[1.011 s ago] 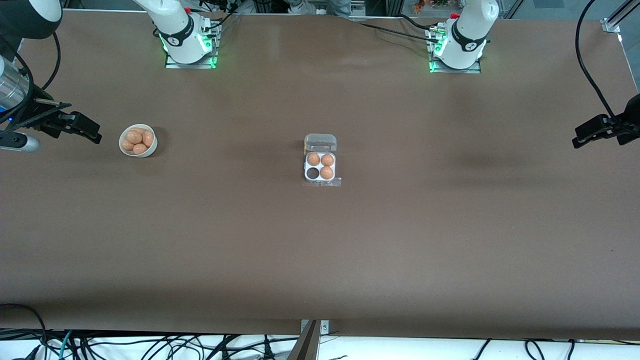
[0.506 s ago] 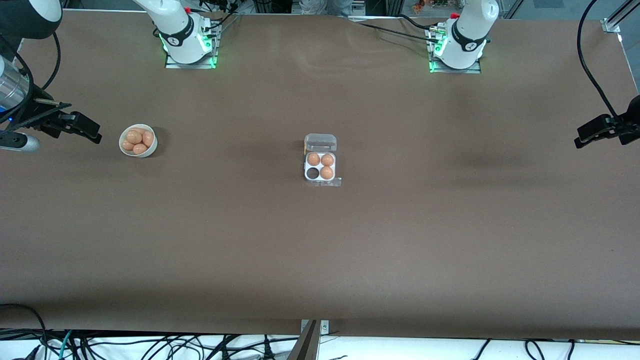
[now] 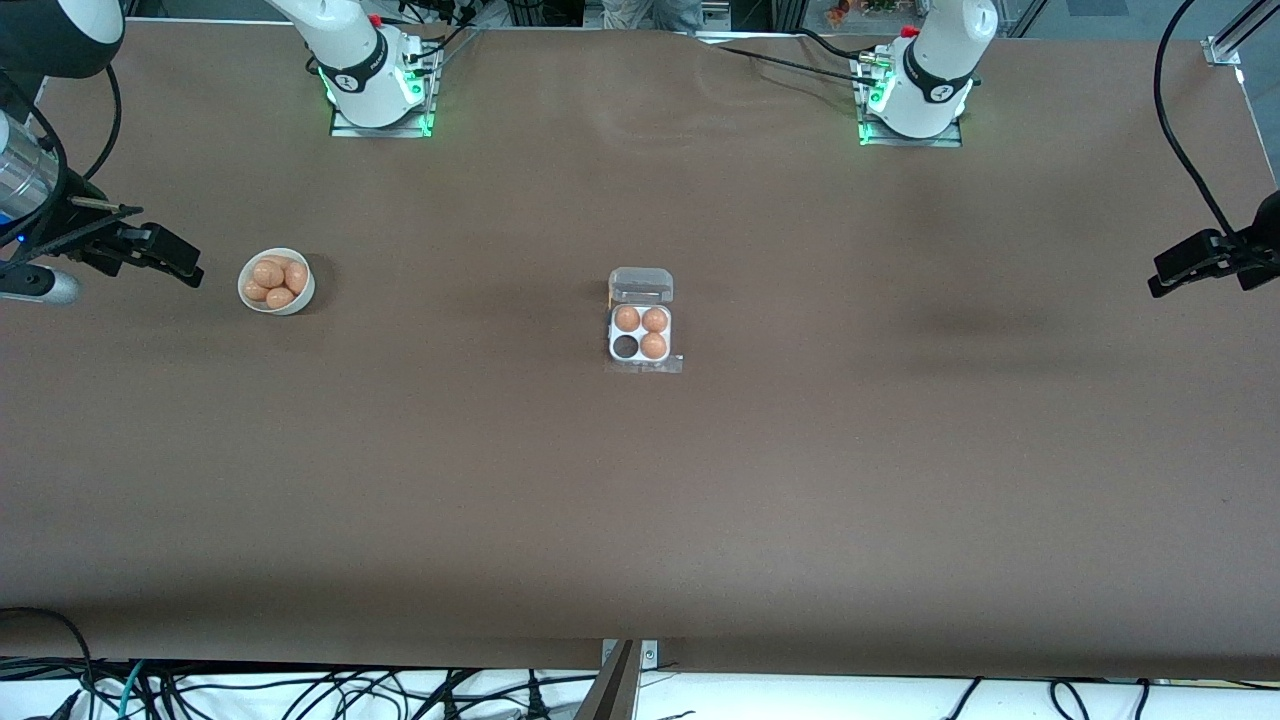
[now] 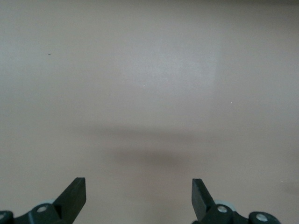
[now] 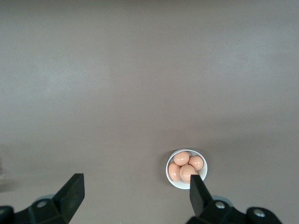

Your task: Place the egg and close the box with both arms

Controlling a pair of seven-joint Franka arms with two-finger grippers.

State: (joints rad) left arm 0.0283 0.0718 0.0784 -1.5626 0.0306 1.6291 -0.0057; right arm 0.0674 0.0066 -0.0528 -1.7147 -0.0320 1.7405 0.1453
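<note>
**Both hands wide and high, carton one egg short**

While the brown bench (image 3: 640, 500) spreads bare across most of the front view, the two white arms rise from their green-lit bases and reach out to its two ends. The right arm's hand (image 3: 165, 258) hangs in the air at its end of the bench, just beside the bowl; its wrist view shows the hand (image 5: 135, 191) with fingers spread wide and nothing between them. The left arm's hand (image 3: 1195, 262) hangs at the other end, well apart from everything on the bench, and its wrist view shows that hand (image 4: 138, 196) likewise spread apart and holding nothing, over bare surface.

The box (image 3: 641, 320) sits mid-bench between the two arms. Its clear lid (image 3: 641, 284) stands open on the edge farther from the front camera. Three of the four cells hold orange-brown eggs; the one vacant cell (image 3: 625, 346) is the nearer cell toward the right arm's end.

The round white bowl (image 3: 276, 281) stands toward the right arm's end, well apart from the box. It holds a heap of eggs (image 3: 275, 279), each alike in colour, and the same bowl (image 5: 186, 169) shows in the right wrist view.
</note>
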